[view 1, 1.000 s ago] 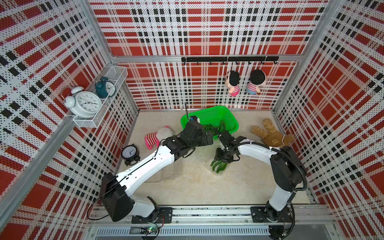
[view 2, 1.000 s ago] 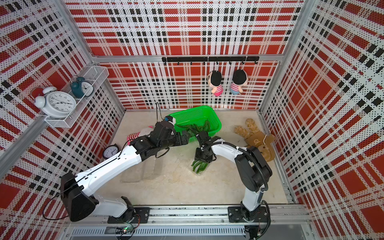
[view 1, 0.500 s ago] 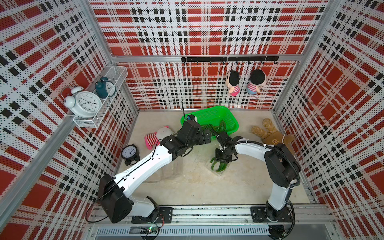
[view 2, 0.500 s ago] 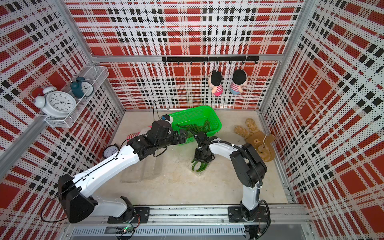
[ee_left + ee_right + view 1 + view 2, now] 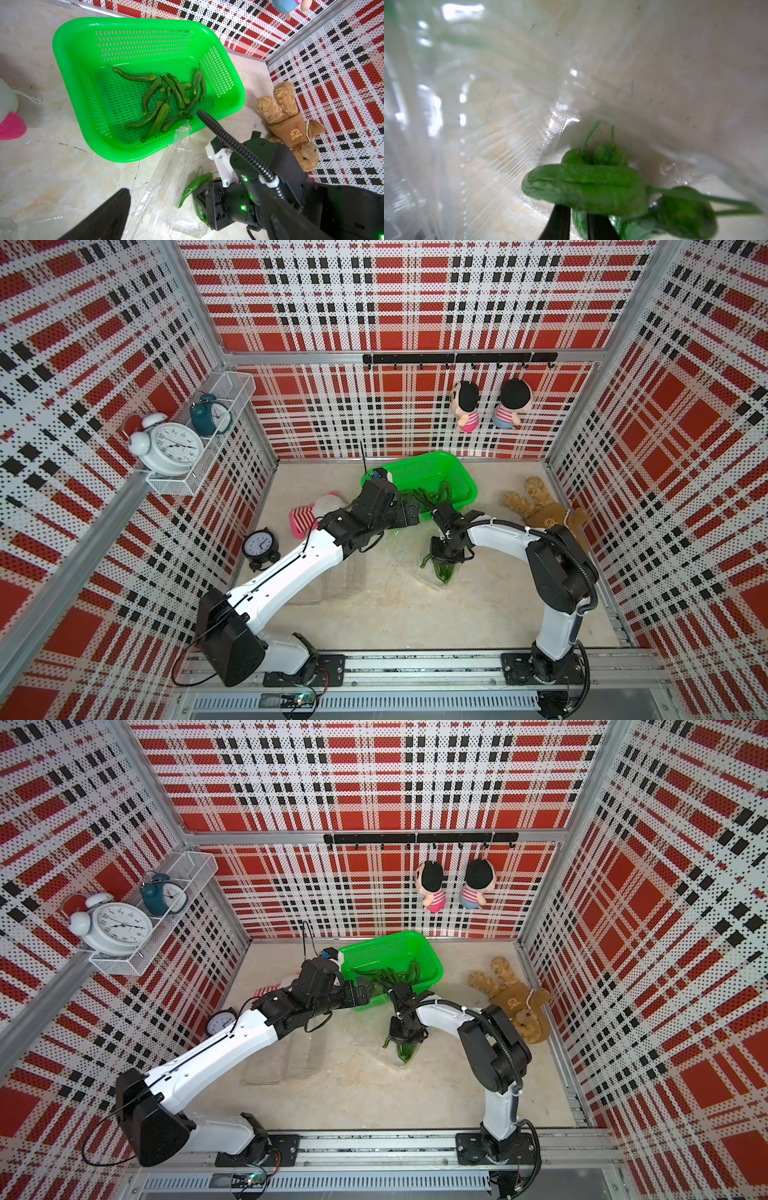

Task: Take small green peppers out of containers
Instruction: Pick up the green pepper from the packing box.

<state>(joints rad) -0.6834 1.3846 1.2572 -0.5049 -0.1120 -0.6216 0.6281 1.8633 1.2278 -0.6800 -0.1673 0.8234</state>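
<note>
My right gripper (image 5: pixel 443 561) points down into a clear container (image 5: pixel 166 176) lying open on the floor in front of the basket. In the right wrist view its two black fingers (image 5: pixel 558 220) stand close together, with one of the small green peppers (image 5: pixel 583 187) pinched between them. A few more peppers (image 5: pixel 405 1052) lie under it in the container. My left gripper (image 5: pixel 409 512) hovers open at the basket's near edge, and only one finger (image 5: pixel 99 216) shows plainly. Several peppers (image 5: pixel 166 99) lie in the green basket (image 5: pixel 83 52). A second clear container (image 5: pixel 282 1056) lies under my left arm.
A brown teddy bear (image 5: pixel 544 514) lies to the right of the basket. A striped plush toy (image 5: pixel 309 516) and a small black clock (image 5: pixel 259 545) sit on the left. Two dolls (image 5: pixel 465 410) hang on the back wall. A wire shelf (image 5: pixel 199 448) with clocks juts from the left wall.
The right gripper's fingers have drawn together on a pepper in the container. Both arms have stayed almost where they were.
</note>
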